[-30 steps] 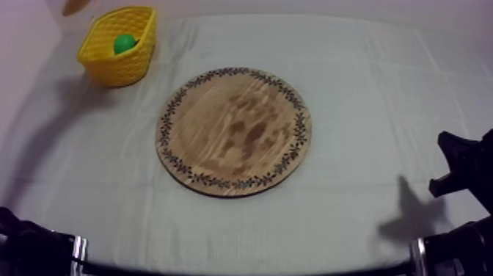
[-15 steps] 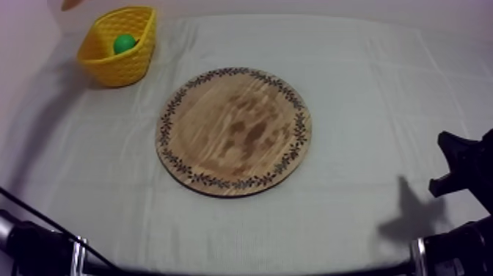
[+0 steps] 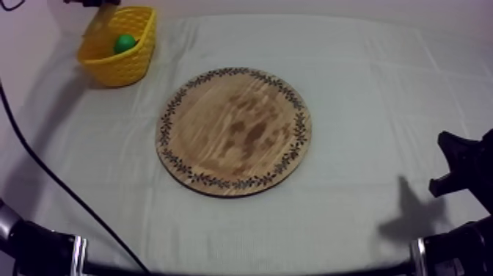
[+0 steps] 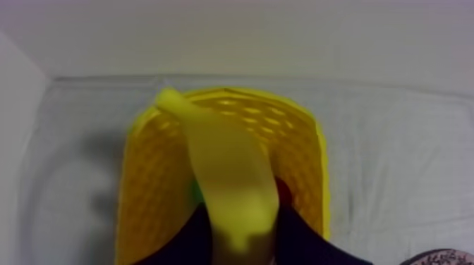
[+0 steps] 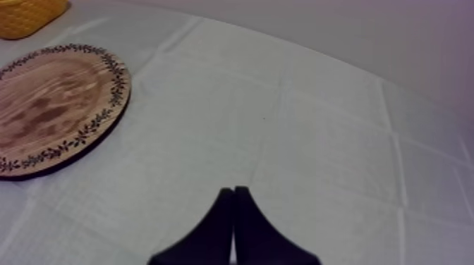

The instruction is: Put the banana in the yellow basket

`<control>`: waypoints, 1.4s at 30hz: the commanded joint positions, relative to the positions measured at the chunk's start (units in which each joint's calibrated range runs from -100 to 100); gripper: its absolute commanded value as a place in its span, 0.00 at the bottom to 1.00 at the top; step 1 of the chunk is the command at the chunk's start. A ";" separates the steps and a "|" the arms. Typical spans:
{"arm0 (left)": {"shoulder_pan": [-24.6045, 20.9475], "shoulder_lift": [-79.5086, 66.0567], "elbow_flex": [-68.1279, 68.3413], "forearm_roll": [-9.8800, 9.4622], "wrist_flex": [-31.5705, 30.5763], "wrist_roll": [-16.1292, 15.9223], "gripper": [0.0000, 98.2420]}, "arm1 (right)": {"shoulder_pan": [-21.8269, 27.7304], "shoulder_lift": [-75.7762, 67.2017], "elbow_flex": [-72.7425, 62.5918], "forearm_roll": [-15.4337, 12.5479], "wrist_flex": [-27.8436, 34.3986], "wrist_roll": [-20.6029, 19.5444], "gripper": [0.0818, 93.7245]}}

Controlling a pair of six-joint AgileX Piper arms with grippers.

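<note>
Since half a second ago, a dark part of the left arm has come into the upper left corner of the top view, just above the far rim of the yellow basket [image 3: 121, 70] with its lattice wall, while the basket, the board and the right arm lie as they did. That basket stands at the upper left of the grey-white cloth [image 3: 367, 73] and a green rounded toy fruit [image 3: 125, 42] lies inside it. From the left wrist camera, the left gripper [image 4: 243, 243] has its two black fingers closed round the near end of the curved yellow toy banana [image 4: 226, 176], which reaches out over the basket's opening [image 4: 310, 162] with its tip towards the far rim; whether it dips below the rim cannot be told. A sliver of green shows beside the banana, down in the basket. Centre frame in the top view, the round wooden board with a patterned rim [image 3: 235, 132] lies flat and bare, well apart from the basket. At the lower right edge, the right gripper [image 3: 458, 165] sits low over the cloth. Its own camera shows the right gripper [image 5: 234, 211] with fingers pressed together as a narrow wedge holding nothing, the board [image 5: 49, 106] off to one side and the basket [image 5: 25, 15] beyond it.
</note>
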 commanded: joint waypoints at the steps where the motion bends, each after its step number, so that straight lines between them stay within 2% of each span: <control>1: -0.01 2.53 -0.55 -0.05 -0.82 0.06 0.15 | 0.00 0.00 -0.03 0.00 0.03 -0.01 0.00; 11: 0.04 9.12 -3.50 -0.38 -3.57 0.27 0.14 | 0.00 0.00 -0.03 0.00 0.03 -0.01 0.00; 14: -0.10 9.85 -4.17 -0.64 -3.62 0.53 0.17 | 0.00 0.00 -0.03 0.00 0.03 -0.01 0.00; 21: -0.49 10.23 -5.17 -0.86 -3.04 2.03 0.57 | 0.00 0.00 -0.03 0.00 0.03 -0.01 0.00; 23: -0.60 10.06 -5.23 -0.64 -3.05 1.66 0.65 | 0.00 0.00 -0.03 0.00 0.03 -0.01 0.00; 25: -0.67 9.88 -5.27 -0.18 -3.06 0.52 0.67 | 0.00 0.00 -0.03 0.00 0.03 -0.01 0.00; 34: -0.82 8.07 -4.99 0.19 -3.71 0.56 0.62 | 0.00 0.00 -0.03 0.00 0.03 -0.01 0.00; 38: -0.95 6.22 -3.51 0.25 -4.76 0.87 0.57 | 0.00 0.00 -0.03 0.00 0.03 -0.01 0.00; 40: -1.15 4.83 -2.58 0.42 -5.19 1.11 0.49 | 0.00 0.00 -0.03 0.00 0.03 -0.01 0.00; 42: -1.45 3.05 -1.61 0.95 -5.59 1.08 0.37 | 0.00 0.00 -0.03 0.00 0.03 -0.01 0.00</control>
